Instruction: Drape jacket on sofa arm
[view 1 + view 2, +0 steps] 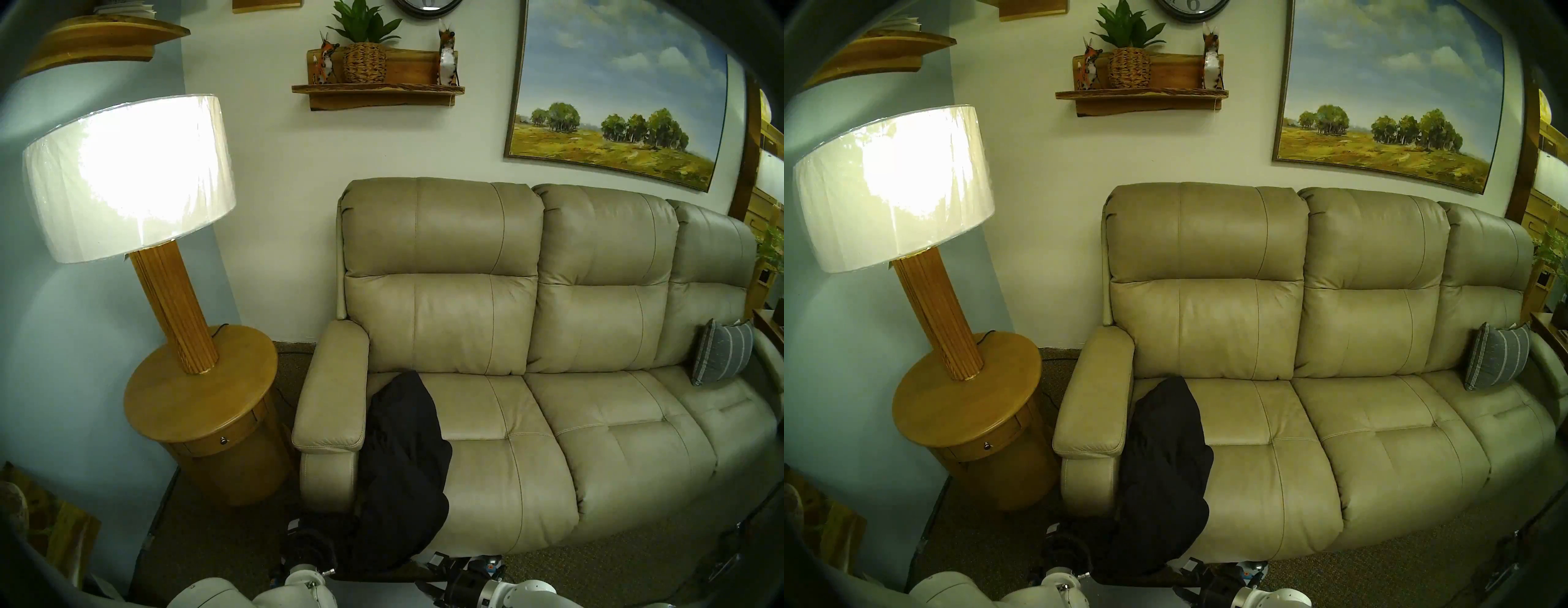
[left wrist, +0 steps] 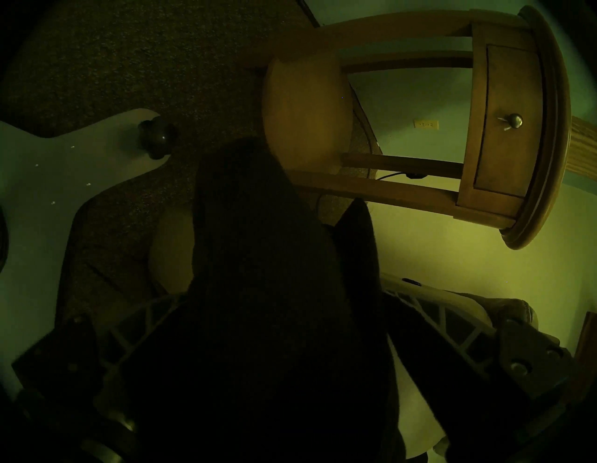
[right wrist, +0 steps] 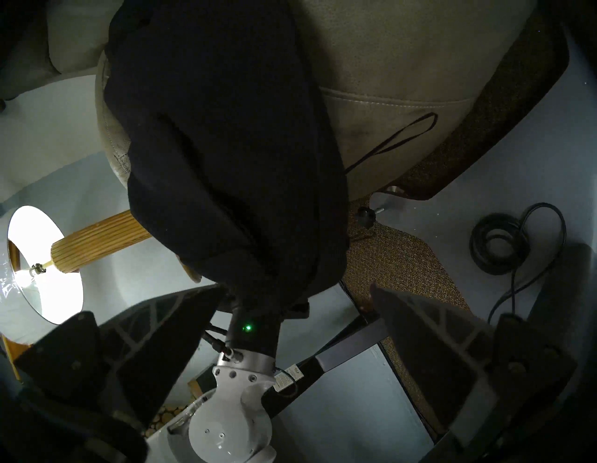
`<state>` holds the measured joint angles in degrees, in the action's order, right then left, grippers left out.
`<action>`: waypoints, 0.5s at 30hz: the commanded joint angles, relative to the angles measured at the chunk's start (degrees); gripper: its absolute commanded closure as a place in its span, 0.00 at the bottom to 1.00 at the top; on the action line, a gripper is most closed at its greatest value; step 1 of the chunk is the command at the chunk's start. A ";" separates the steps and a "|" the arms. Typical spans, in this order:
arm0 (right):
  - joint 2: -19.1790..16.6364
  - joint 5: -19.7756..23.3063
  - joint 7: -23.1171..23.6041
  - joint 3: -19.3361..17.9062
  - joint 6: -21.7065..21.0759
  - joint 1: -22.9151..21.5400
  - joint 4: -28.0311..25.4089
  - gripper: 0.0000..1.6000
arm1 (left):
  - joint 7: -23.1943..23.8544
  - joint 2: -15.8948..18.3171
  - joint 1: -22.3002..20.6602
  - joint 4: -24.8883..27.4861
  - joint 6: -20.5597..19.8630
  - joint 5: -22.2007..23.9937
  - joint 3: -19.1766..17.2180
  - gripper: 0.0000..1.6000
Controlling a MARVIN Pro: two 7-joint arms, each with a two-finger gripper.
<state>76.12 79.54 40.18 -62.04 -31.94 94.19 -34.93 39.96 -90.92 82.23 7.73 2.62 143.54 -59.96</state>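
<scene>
Left tool (image 2: 284,307) is buried in cloth, open, not gripping; right tool (image 3: 295,287) gapes empty. Beige-tan leather sofa arm (image 1: 335,395) is bare. Soft black hooded fabric jacket (image 1: 403,458) lies on the seat beside it, spilling over the front. Step, I'd judge: grasping. Next: lift leftward over the arm. White arm stickers (image 3: 287,378) are unreadable.

Jacket (image 1: 403,463) on seat beside sofa arm (image 1: 333,399), side table (image 1: 199,407) left, pillow (image 1: 719,356) far right

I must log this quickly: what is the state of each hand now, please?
Left hand: open around the jacket, not gripping it.
Right hand: open, holding nothing.
</scene>
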 commanded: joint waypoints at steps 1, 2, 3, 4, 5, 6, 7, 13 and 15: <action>0.34 0.04 0.84 0.26 -0.23 0.62 -0.33 0.00 | 1.79 0.62 3.74 5.34 -3.35 -2.18 2.77 0.00; 0.36 0.04 0.97 0.29 -0.27 0.76 -0.40 0.00 | 1.93 0.78 3.29 5.66 -4.13 -2.91 3.71 0.00; 0.35 0.05 1.15 0.32 -0.33 0.90 -0.49 0.00 | 1.52 0.82 2.72 6.30 -5.13 -3.64 4.69 0.00; 0.33 0.05 1.30 0.33 -0.35 1.02 -0.56 0.00 | 1.61 0.79 2.20 6.81 -5.63 -4.25 5.47 0.00; 0.31 0.06 1.42 0.33 -0.36 1.11 -0.61 0.00 | 1.57 0.73 1.45 7.42 -6.17 -5.27 6.62 0.00; 0.28 0.06 1.57 0.33 -0.37 1.20 -0.66 0.00 | 1.35 0.68 0.92 8.00 -6.82 -5.93 7.49 0.00; 0.19 0.08 1.72 0.31 -0.38 1.29 -0.69 0.00 | 1.68 0.59 0.25 8.75 -7.25 -6.84 8.55 0.00; -0.43 0.34 2.58 -0.11 -0.51 1.45 -0.75 0.00 | -0.15 0.06 -2.66 11.73 -8.56 -10.79 13.85 0.00; -0.64 0.44 2.95 -0.25 -0.57 1.48 -0.74 0.00 | -1.54 -0.02 -3.18 12.45 -9.08 -11.58 15.67 0.00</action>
<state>76.10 79.65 41.55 -61.95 -32.28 95.63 -35.04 40.37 -89.85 82.93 16.20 -4.35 135.13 -49.27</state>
